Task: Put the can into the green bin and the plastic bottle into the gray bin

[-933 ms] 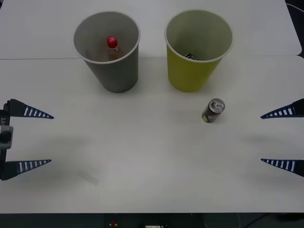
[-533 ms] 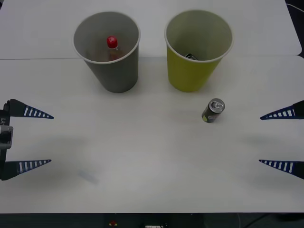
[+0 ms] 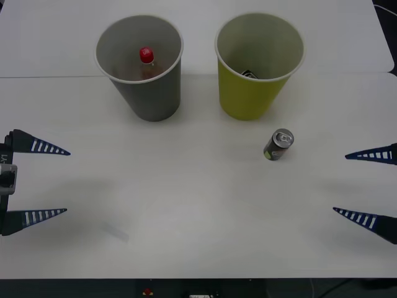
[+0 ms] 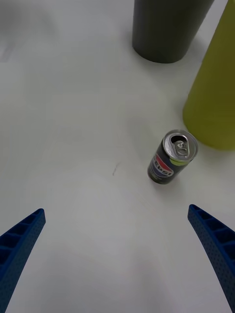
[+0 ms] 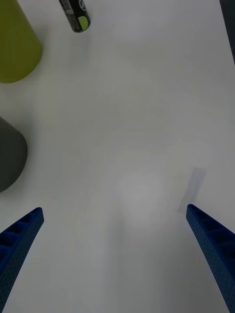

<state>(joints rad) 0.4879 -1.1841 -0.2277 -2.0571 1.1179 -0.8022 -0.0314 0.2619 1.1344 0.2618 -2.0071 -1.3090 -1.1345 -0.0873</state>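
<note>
From the front view, the white surface (image 3: 186,205) carries the gray bin (image 3: 149,93) left of centre and the green bin (image 3: 254,93) right of centre, standing apart side by side. The plastic bottle (image 3: 146,61) stands inside the gray bin, its red cap showing, so that half of the job looks done. Something dark lies low inside the green bin, too little of it showing to name. The can (image 3: 278,144) stands upright on the surface, just near of the green bin and slightly to its right, not touching it. The left hand (image 3: 44,181) waits at the left edge, fingers spread wide and empty. The right hand (image 3: 365,186) sits at the right edge, also wide and empty, level with the can and well apart from it.

In the right wrist view, the can (image 4: 172,156) stands between the lines of the two spread blue fingers (image 4: 215,242) but beyond them, close beside the green bin (image 4: 215,98), with the gray bin (image 4: 169,29) further off.

In the left wrist view, the can's base (image 5: 74,14), the green bin (image 5: 17,46) and the gray bin's foot (image 5: 10,156) show at the margin beyond bare surface.

The step in hand appears to be the approach to the can. Next, the right hand likely has to travel leftward until its fingers straddle the can, close, lift it over the green rim and release.
</note>
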